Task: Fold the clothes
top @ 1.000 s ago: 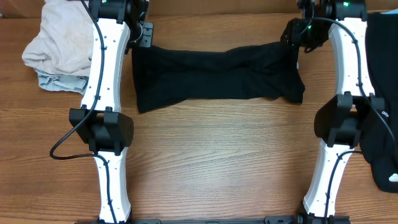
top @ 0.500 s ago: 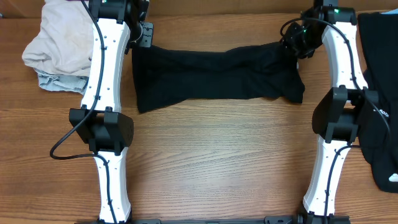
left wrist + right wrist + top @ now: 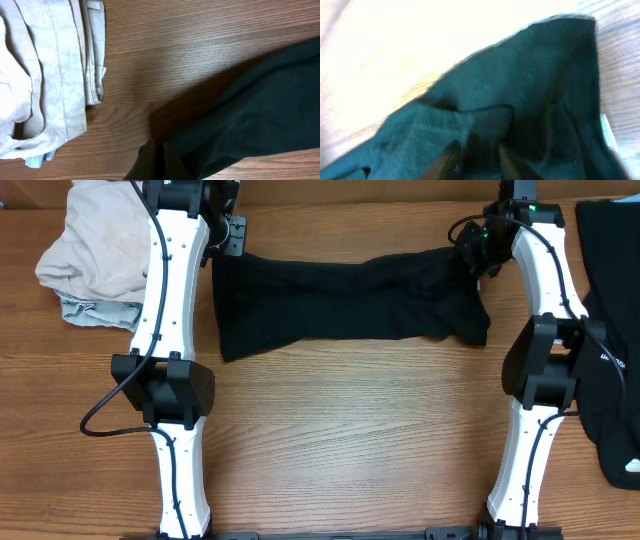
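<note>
The black T-shirt point(image 3: 350, 295) is lying spread crosswise toward 12 o'clock on the wooden surface point(image 3: 350, 430). The left pincer point(image 3: 228, 235) is sitting fully closed at the shirt's 10 o'clock corner, pinching the cloth edge. The right pincer point(image 3: 472, 250) is standing at the 2 o'clock corner, fingers point(image 3: 451, 156) narrowly apart with a fold of fabric between them; whether it is gripping cannot be told. A beige heap point(image 3: 95, 250) is resting at 10 o'clock, and another black garment point(image 3: 615, 330) is lying at 3 o'clock.
</note>
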You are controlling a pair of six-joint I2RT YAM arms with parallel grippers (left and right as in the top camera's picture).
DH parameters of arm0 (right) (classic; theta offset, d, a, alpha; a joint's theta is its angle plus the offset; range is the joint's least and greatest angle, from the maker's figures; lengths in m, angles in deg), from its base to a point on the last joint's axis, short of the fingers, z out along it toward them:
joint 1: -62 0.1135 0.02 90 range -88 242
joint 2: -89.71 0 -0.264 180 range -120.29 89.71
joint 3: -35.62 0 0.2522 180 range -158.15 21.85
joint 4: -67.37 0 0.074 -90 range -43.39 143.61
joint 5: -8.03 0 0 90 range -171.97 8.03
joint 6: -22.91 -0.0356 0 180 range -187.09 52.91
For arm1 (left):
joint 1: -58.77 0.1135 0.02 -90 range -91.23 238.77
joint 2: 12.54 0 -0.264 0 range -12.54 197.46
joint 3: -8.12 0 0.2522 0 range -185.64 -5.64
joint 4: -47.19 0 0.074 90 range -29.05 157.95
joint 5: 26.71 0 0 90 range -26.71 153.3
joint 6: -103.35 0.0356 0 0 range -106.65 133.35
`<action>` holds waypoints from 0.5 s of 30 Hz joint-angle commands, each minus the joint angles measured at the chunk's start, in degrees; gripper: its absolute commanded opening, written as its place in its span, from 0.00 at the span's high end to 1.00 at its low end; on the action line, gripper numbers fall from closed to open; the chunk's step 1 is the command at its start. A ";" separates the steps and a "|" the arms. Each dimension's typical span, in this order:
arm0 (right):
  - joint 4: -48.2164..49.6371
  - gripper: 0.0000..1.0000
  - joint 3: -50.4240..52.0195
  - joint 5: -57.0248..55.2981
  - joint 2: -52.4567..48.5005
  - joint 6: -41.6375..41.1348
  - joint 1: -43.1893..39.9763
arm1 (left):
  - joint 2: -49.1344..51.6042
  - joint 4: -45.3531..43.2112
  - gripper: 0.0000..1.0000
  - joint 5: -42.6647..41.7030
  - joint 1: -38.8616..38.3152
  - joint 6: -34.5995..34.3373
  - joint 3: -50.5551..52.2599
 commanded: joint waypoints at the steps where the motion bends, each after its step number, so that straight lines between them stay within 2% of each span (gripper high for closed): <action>1: 3.13 0.87 -0.07 2.51 -0.20 0.46 -0.15 | -1.07 0.07 0.96 -0.68 0.20 0.35 -0.74; 4: 7.82 0.96 -1.18 4.74 0.04 3.69 -0.42 | -1.07 0.00 0.96 -0.66 0.20 0.35 -0.74; 9: 10.95 0.96 -8.24 2.91 0.70 8.96 -1.60 | -1.07 -0.33 0.96 1.38 0.28 0.76 -0.74; 15: 6.80 0.96 -20.48 2.80 1.11 15.65 -2.82 | -1.07 -1.14 0.96 1.73 0.31 0.79 -0.74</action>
